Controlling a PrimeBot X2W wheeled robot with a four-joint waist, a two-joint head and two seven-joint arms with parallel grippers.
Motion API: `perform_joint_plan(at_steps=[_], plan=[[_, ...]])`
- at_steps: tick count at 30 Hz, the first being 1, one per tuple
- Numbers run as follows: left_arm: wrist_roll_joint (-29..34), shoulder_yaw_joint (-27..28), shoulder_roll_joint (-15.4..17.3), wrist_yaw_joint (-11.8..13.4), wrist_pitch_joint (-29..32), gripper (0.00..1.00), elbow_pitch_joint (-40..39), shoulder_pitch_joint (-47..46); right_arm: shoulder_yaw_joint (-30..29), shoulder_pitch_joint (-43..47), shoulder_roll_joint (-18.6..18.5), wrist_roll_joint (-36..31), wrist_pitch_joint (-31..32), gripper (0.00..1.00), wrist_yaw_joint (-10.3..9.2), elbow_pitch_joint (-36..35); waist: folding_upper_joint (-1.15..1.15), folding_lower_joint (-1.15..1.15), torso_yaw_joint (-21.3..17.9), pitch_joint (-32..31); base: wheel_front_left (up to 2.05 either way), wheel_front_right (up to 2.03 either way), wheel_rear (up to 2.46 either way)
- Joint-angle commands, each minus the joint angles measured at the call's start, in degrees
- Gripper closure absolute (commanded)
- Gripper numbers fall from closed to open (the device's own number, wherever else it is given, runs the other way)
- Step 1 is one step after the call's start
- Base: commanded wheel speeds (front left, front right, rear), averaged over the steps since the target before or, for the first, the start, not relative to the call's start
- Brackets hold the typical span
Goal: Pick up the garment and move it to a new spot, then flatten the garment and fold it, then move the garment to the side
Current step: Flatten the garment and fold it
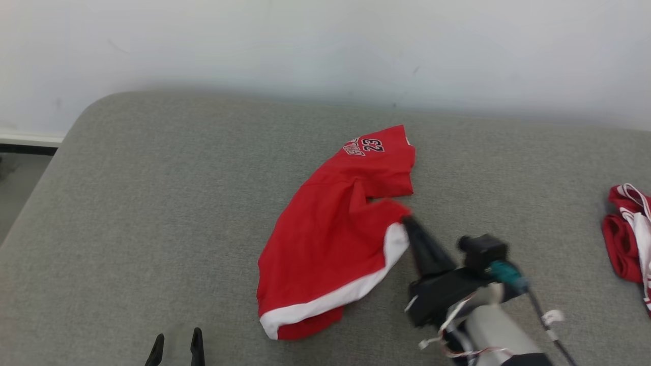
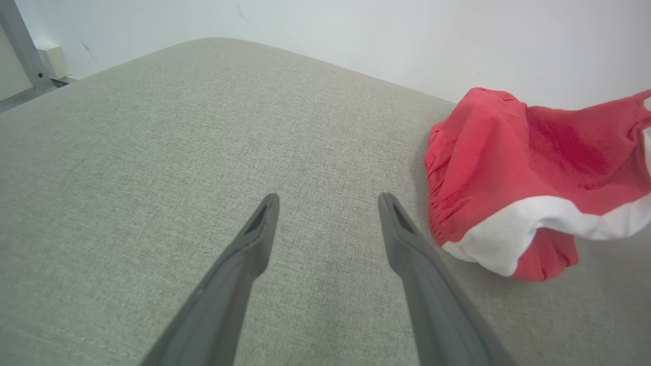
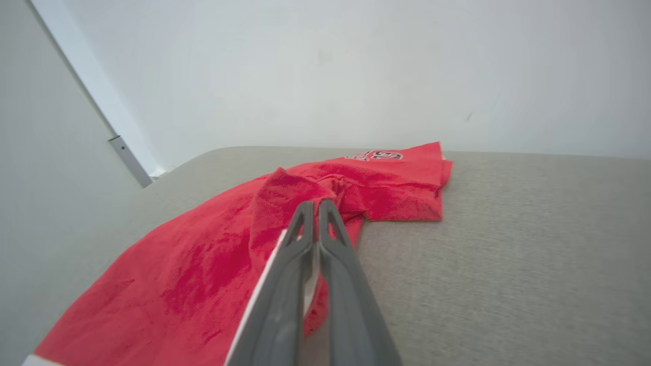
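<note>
Nearest the camera, the left end effector [image 1: 176, 338] hovers low over the grey surface [image 1: 127, 203] with its two dark fingers [image 2: 254, 244] spread wide and nothing between them. In the left wrist view, the bare grey cloth of the surface lies under and ahead of this end effector [image 2: 329, 199]. The near end of the garment [image 2: 508, 168] sits just beside its right-hand finger and a little beyond the tip, apart from it.

Further out and to the right, the right end effector [image 1: 407, 219] reaches in at the garment's edge. Its fingers are pressed together and pinch a fold of red cloth right where the white band meets the red. In the right wrist view, the cloth bunches up into a small peak at the tips of this end effector [image 3: 316, 203].

The garment [image 1: 330, 229] is red with a white band along one edge and printed lettering with the number 23 at its far end. It lies crumpled on the middle of the surface, stretching from the left of the right end effector to beyond it.

Well off to the right of that end effector, a second red-and-white cloth [image 1: 623, 244] lies bunched on the surface.

Beyond everything stands a plain pale wall [image 1: 325, 46].
</note>
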Motion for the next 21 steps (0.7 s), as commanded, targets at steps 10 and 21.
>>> perform_joint_plan(at_steps=[10, 21], plan=[[0.7, -0.3, 0.0, -0.3, -0.2, 0.00, -0.2, -0.9, -17.8, 2.9, -4.0, -6.3, 0.0, 1.00, -0.16, -3.7, 0.00, 0.00, -4.0, -0.4, 0.00, 0.00, 0.00], [1.9, -5.2, 0.0, -0.8, -0.2, 0.00, 0.1, -1.8, -34.9, 5.8, -2.7, -19.4, 0.0, 0.00, -0.16, -0.6, 0.00, 0.00, -5.8, 0.1, 0.00, 0.00, 0.00]])
